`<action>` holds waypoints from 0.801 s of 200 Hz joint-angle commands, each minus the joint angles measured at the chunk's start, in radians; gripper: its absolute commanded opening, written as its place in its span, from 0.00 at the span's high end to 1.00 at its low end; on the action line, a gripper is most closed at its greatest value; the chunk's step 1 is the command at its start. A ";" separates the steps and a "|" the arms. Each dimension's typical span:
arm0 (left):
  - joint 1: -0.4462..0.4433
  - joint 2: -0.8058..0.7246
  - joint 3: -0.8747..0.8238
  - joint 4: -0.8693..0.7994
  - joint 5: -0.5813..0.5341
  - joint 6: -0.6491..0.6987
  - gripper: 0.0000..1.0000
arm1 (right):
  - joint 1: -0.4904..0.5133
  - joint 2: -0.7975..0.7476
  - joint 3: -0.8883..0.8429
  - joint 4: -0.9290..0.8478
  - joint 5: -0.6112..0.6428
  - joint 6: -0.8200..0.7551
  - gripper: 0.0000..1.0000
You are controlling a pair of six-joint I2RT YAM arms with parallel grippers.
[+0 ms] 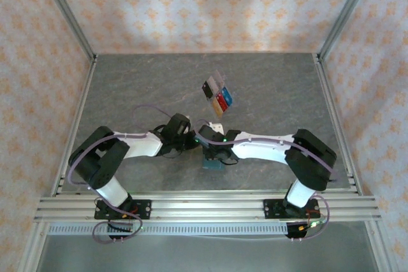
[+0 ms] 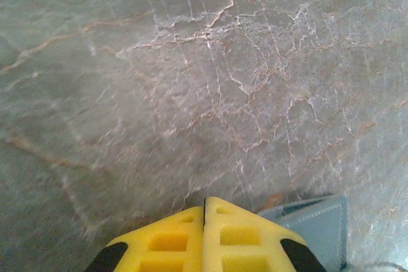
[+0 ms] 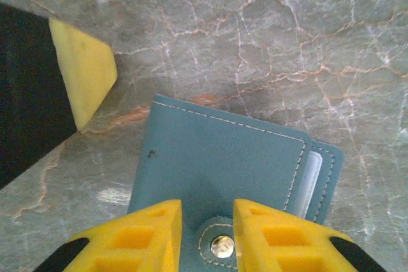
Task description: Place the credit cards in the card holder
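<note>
Teal stitched card holder (image 3: 223, 157) flat on desk (image 1: 140, 87), near centre. Likely light, floppy, slides on stone; grip at stud tab (image 3: 222, 246). Right fingers (image 3: 280, 234) narrowly parted astride tab. Left fingers (image 2: 172, 243) pressed together, empty, just left. Credit cards (image 1: 218, 95) farther back: thin, stiff.

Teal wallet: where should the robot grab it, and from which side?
Probably the little snap tab on the edge nearest the right gripper, coming from above. The teal wallet lies flat on the table, so its wide faces give little to pinch. The narrow tab fits between the fingers, which straddle it now.
</note>
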 commanded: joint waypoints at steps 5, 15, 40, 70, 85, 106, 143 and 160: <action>0.003 -0.115 0.004 -0.115 -0.019 0.029 0.87 | 0.004 -0.022 0.016 -0.063 0.027 -0.062 0.76; 0.003 -0.149 0.020 -0.159 -0.016 0.052 0.82 | 0.004 -0.043 0.002 -0.055 0.024 -0.065 0.78; 0.003 -0.174 0.077 -0.249 0.043 0.116 0.75 | 0.000 -0.092 -0.027 -0.063 -0.004 -0.048 0.85; -0.001 -0.138 0.145 -0.318 0.109 0.188 0.68 | -0.009 -0.093 -0.082 -0.095 -0.034 -0.004 0.91; -0.011 -0.111 0.180 -0.361 0.118 0.225 0.65 | -0.012 -0.110 -0.135 -0.079 -0.042 0.021 0.92; -0.028 -0.065 0.211 -0.388 0.118 0.253 0.65 | -0.025 -0.131 -0.192 -0.052 -0.054 0.034 0.92; -0.037 0.002 0.232 -0.377 0.112 0.272 0.65 | -0.090 -0.095 -0.198 0.007 -0.071 -0.046 0.92; -0.038 0.024 0.237 -0.376 0.105 0.279 0.65 | -0.101 -0.076 -0.160 -0.004 -0.045 -0.115 0.91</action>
